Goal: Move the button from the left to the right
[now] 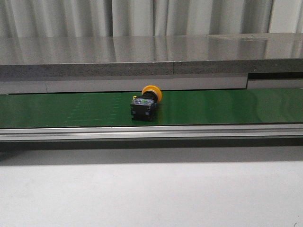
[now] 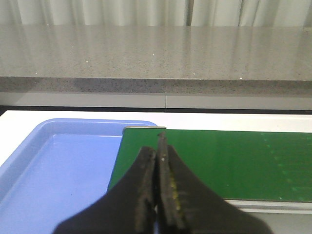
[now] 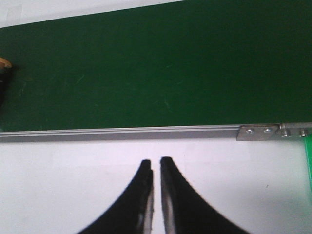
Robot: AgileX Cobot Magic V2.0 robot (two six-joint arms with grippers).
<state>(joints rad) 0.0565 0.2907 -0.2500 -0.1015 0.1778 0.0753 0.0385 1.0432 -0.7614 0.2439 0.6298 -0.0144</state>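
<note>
On the green conveyor belt (image 1: 227, 106), roughly at the middle of the front view, the button (image 1: 146, 102) lies tipped on its side: its round orange-yellow cap points toward the far edge of the belt and slightly to the right, while its black boxy body, with small green and yellow marks on the upper face, sits nearer the camera. Nothing touches it. Along the belt's near edge runs a metal rail (image 1: 151, 132), and in front of that lies a white table surface (image 1: 151, 189). Behind the belt stands a grey speckled counter (image 1: 142, 56) with pale curtains (image 1: 142, 16) beyond it. Neither arm appears in the front view. From the left wrist view, the left gripper (image 2: 157, 156) hangs with its two black fingers pressed together, only a thin seam between them, holding nothing; it sits above the place where a blue tray (image 2: 48, 165) meets the end of the belt, and the tray shows bare blue floor. From the right wrist view, the right gripper (image 3: 156, 168) hovers over the white table just in front of the rail, its fingers nearly together with a narrow gap at the tips, gripping nothing. At the very edge of that same view a sliver of the button's cap and dark body is visible on the belt, well apart from the right fingers.
</note>
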